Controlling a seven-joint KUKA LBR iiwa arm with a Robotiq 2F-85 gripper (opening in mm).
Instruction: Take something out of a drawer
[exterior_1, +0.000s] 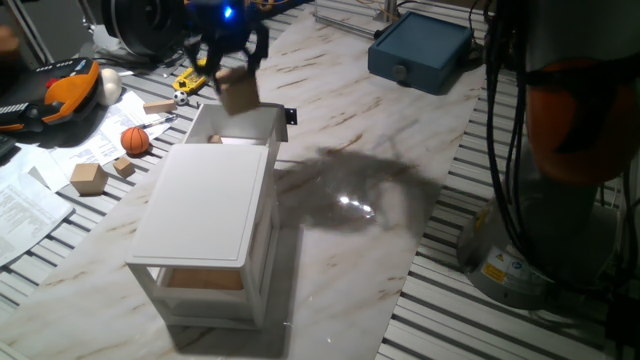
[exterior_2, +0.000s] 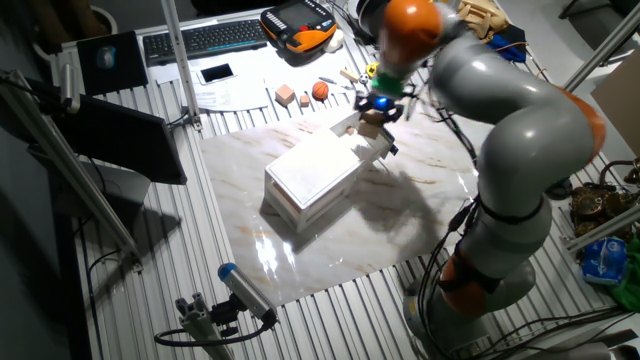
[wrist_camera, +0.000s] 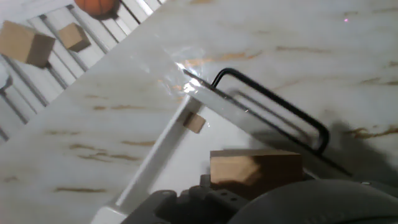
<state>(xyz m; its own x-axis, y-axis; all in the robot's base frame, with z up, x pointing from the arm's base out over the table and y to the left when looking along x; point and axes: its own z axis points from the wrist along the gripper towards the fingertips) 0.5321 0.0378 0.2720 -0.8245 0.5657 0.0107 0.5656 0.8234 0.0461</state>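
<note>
Above the pulled-out top white drawer (exterior_1: 235, 128) of the small white box-shaped cabinet (exterior_1: 205, 215), the black two-finger gripper (exterior_1: 232, 62) holds the plain light-tan wooden block (exterior_1: 238, 90) clenched between its fingers, lifted clear of the drawer. On the tabletop's (exterior_1: 390, 120) left lie an orange ball (exterior_1: 135, 140) and smaller wooden cubes (exterior_1: 88, 178).

arm (exterior_2: 520, 130) over white cabinet (exterior_2: 312, 178) | fingers (exterior_2: 366, 106) gripping block (exterior_2: 374, 116) (tan) | top drawer (exterior_2: 362, 140) open

We held our arm (exterior_2: 500, 130) bent over, wrist down; our gripper (exterior_1: 232, 62) hung raised, fingers (exterior_1: 256, 48) clamped on the block (exterior_1: 238, 90).
</note>
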